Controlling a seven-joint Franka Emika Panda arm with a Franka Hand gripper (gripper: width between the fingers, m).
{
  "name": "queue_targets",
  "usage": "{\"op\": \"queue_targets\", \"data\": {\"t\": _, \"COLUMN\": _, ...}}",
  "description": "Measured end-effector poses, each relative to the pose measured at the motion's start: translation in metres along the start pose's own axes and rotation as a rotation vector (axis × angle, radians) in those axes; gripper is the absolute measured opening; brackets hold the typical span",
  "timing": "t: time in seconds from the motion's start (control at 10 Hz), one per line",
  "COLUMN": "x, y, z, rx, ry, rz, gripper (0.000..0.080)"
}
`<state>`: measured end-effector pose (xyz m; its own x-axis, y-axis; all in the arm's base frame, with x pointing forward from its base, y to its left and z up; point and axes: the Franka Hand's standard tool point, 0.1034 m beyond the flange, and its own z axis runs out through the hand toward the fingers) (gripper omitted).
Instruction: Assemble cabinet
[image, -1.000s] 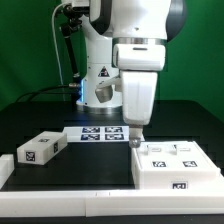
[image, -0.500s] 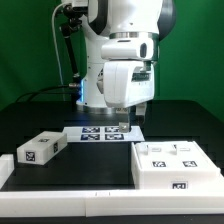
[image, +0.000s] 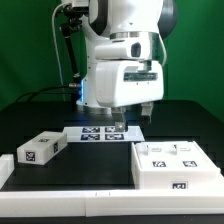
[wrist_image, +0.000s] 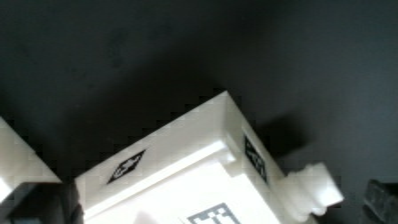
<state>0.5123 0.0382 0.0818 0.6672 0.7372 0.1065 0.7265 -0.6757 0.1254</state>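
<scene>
The cabinet's large white body lies at the exterior view's right, with tags on its top and front. A smaller white tagged block lies at the left. My gripper hangs above the marker board, between the two parts and touching neither. In the wrist view a white tagged box, seemingly the cabinet body, fills the lower part. Dark fingers stand wide apart at the frame's corners with nothing held between them, so the gripper is open and empty.
A white raised rim runs along the front of the black table, with a low white piece at the far left. The robot's base and cables stand behind the marker board.
My gripper has moved back from the far-left corner of the cabinet body to over the marker board. The wrist has turned. The parts have not moved.
</scene>
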Motion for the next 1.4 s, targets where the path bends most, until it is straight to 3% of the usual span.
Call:
{"op": "queue_targets", "data": {"t": 0.7, "x": 0.013, "y": -0.015, "z": 0.004, "rx": 0.038, "ry": 0.047, "rz": 0.506, "gripper": 0.0797}}
{"op": "queue_targets", "data": {"t": 0.9, "x": 0.022, "y": -0.03, "z": 0.005, "rx": 0.047, "ry": 0.039, "rz": 0.679, "gripper": 0.0797}}
{"op": "queue_targets", "data": {"t": 1.1, "x": 0.021, "y": -0.034, "z": 0.009, "rx": 0.063, "ry": 0.029, "rz": 0.868, "gripper": 0.0797}}
{"op": "queue_targets", "data": {"t": 1.4, "x": 0.02, "y": -0.034, "z": 0.011, "rx": 0.063, "ry": 0.043, "rz": 0.866, "gripper": 0.0797}}
